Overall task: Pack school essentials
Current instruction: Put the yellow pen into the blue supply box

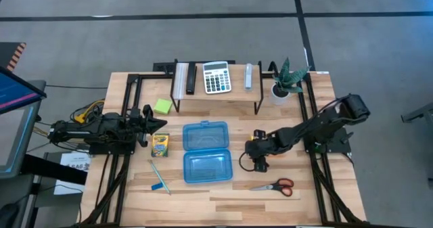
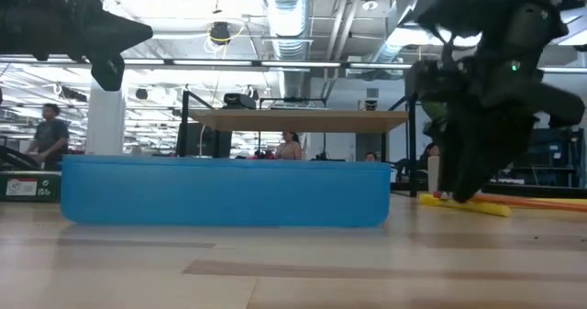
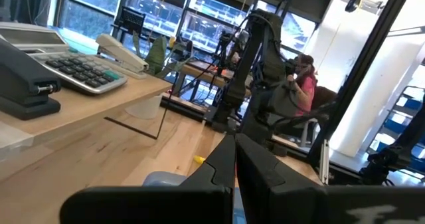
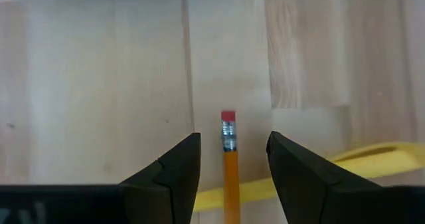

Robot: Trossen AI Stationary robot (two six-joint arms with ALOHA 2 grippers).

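An orange pencil [image 4: 230, 171] with a red eraser lies on the table across a yellow marker [image 4: 362, 159]. My right gripper [image 4: 234, 141] hangs open over it, pointing steeply down, one finger on each side of the eraser end and clear of it. In the high view this gripper [image 1: 256, 159] is right of the open blue case [image 1: 206, 151]. Red-handled scissors [image 1: 274, 185] lie near the front right. A crayon box [image 1: 160, 144], a blue pen [image 1: 159, 176] and a green sticky-note pad [image 1: 162, 106] lie left of the case. My left gripper [image 1: 160, 124] waits shut at the left.
A raised wooden shelf [image 1: 216, 94] at the back carries a calculator [image 1: 216, 77] and a stapler. A small potted plant [image 1: 285, 80] stands at the back right. Black frame rails run along both table sides. Bare wood lies in front of the case.
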